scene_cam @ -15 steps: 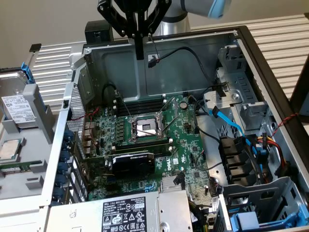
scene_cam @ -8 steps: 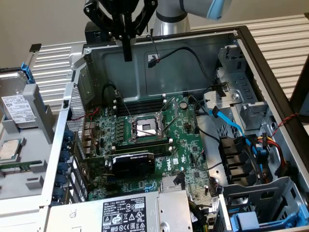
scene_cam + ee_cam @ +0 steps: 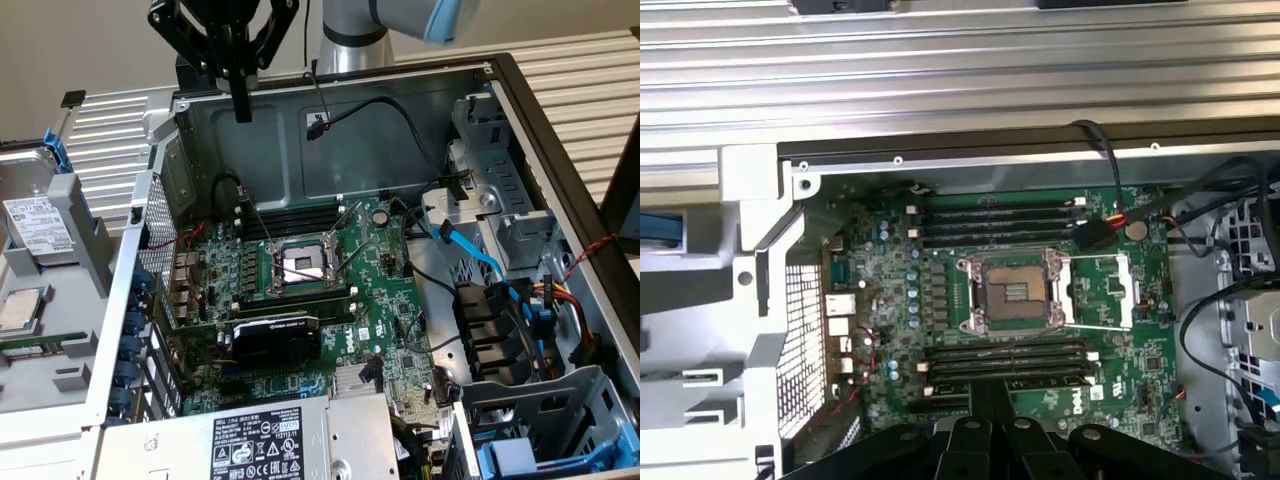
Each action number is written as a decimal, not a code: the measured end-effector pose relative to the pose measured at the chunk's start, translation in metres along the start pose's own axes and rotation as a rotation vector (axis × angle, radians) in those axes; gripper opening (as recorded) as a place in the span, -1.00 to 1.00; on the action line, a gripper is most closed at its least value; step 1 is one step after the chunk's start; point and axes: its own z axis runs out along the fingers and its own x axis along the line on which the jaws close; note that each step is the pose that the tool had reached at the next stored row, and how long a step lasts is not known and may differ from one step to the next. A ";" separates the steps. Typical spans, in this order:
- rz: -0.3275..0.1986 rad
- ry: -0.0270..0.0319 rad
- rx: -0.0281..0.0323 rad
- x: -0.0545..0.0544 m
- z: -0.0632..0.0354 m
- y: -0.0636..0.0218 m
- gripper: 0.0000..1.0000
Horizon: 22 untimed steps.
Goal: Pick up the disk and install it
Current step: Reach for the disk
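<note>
The black gripper [image 3: 241,110] hangs over the open grey computer case [image 3: 300,150], fingers together, empty; the flat silver-grey white-labelled disk [image 3: 38,225] lies outside — not picked up.

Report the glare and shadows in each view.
Exterior view: even, soft light, with a pale sheen on the case's back wall. Wrist view: bright glare bands across the ribbed metal panel, the motherboard evenly lit, the shut jaws a dark silhouette.
</note>
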 end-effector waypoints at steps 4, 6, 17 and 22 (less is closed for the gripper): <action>-0.002 -0.0010 0.0393 0.001 0.0003 0.0078 -0.79; -0.002 0.0007 0.0736 0.002 0.0004 0.0096 -0.79; -0.003 -0.0031 0.0917 0.043 -0.0001 0.0098 -0.79; -0.002 -0.0021 0.0630 0.066 -0.0003 0.0082 -0.79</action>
